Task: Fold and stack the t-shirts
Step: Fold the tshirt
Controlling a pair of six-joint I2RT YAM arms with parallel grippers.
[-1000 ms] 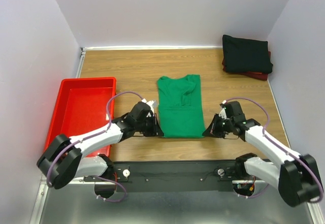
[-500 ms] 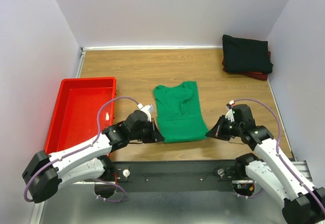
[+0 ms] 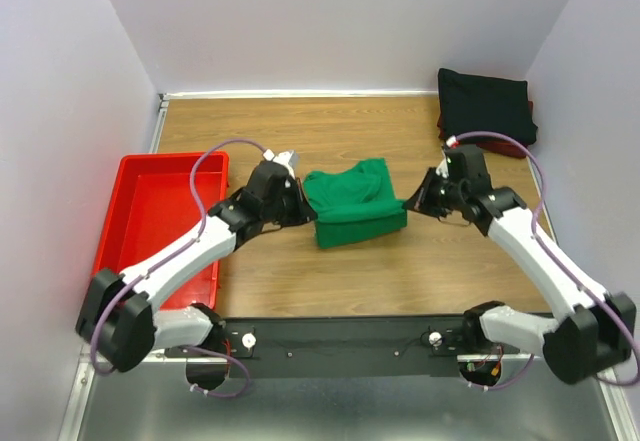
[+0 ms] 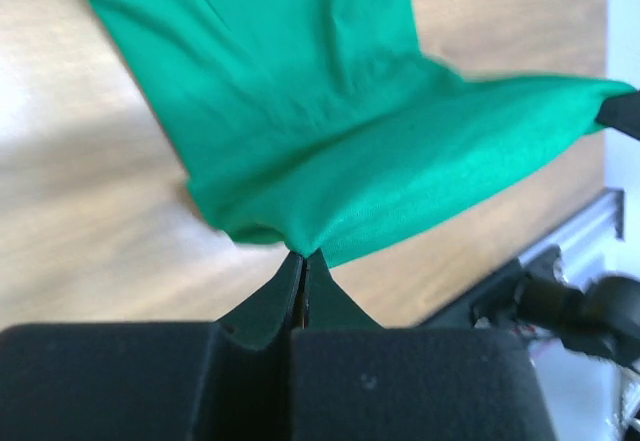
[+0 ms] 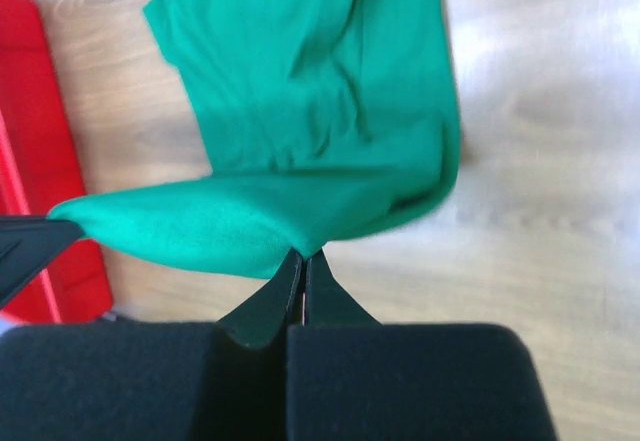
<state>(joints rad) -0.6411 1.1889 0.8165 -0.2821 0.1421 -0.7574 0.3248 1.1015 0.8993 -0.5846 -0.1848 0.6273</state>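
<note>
Pinching opposite corners, left tool [image 3: 305, 215] and right tool [image 3: 409, 204] hold the green t-shirt [image 3: 355, 197] between them.

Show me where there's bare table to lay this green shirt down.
Free: far strip from red tray to black t-shirt; near strip by the base rail. Crowded: centre, left gripper and right gripper pinching the green t-shirt.

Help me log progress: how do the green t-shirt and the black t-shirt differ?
The green t-shirt lies in the middle, the black t-shirt in the far right corner. The green one is mid-fold, its hem lifted over itself; the black one is folded flat. The green one is pinched in the shut jaws of the left gripper and right gripper; the black one is untouched, atop the dark red t-shirt. Both are plain cloth.
</note>
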